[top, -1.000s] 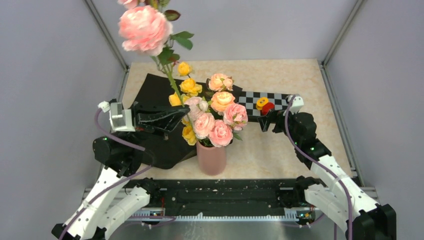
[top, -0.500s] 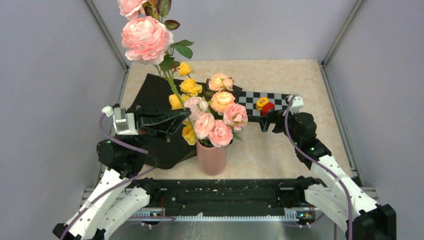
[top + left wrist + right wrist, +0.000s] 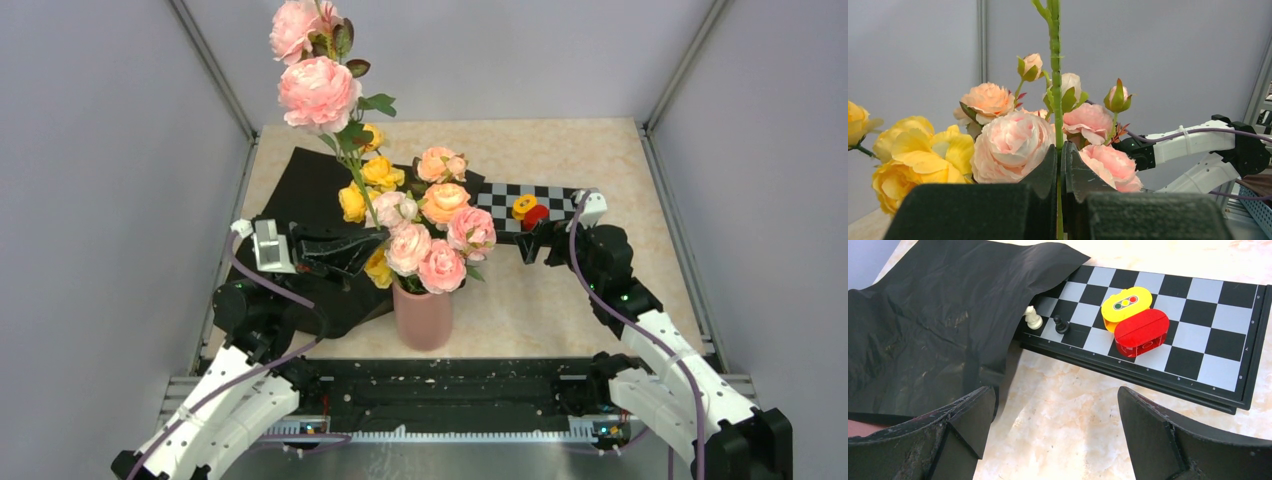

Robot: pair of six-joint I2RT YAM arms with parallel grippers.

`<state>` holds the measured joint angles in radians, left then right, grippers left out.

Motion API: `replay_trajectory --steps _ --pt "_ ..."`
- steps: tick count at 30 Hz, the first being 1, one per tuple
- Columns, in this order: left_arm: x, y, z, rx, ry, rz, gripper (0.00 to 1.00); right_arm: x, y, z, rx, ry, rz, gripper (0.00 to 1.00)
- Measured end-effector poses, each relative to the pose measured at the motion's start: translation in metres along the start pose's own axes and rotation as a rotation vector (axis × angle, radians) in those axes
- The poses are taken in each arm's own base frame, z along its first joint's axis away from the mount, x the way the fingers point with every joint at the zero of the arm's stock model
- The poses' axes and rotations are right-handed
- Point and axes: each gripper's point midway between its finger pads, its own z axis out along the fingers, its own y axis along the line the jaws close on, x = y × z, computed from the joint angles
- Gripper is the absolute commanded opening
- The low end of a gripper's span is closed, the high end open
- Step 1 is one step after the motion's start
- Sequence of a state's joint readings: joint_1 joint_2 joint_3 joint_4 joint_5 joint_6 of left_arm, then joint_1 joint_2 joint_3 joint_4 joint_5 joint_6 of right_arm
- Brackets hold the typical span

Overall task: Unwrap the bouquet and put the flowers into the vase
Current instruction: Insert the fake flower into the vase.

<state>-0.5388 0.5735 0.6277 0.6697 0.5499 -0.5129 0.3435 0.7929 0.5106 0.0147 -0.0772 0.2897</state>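
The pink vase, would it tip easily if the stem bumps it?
Probably somewhat: the vase is tall and narrow, and its wide bunch of flowers looks top-heavy. The long stem in the left gripper could lever it sideways.

A matte pink vase (image 3: 423,318) stands upright at the lower centre of the top view. It is filled with a tight cluster of pink, peach and yellow roses (image 3: 430,235) with green leaves. One more long green stem (image 3: 358,185) slants from beside this cluster towards the upper left and carries two large pink blooms (image 3: 318,92) at its top. The left gripper (image 3: 378,237) is clamped on its lower part. The black crinkled wrapping paper (image 3: 300,185) lies spread open, left of and behind the vase.
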Motion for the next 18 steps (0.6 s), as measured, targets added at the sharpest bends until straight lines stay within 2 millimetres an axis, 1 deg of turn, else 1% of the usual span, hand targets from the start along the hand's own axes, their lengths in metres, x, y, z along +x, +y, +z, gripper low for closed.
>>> replay_trajectory --steps 4,11,18 --pt "0.007 0.005 -0.003 -0.02 0.01 -0.007 0.0 0.0 0.0 0.0 0.0 0.0 0.0 0.95" --pt "0.033 0.013 -0.014 -0.054 0.056 -0.039 0.0 0.0 0.0 0.0 0.0 0.0 0.0 0.95" --pt "0.05 0.014 -0.027 -0.073 0.081 -0.058 0.0 0.0 0.0 0.0 0.0 0.0 0.0 0.95"
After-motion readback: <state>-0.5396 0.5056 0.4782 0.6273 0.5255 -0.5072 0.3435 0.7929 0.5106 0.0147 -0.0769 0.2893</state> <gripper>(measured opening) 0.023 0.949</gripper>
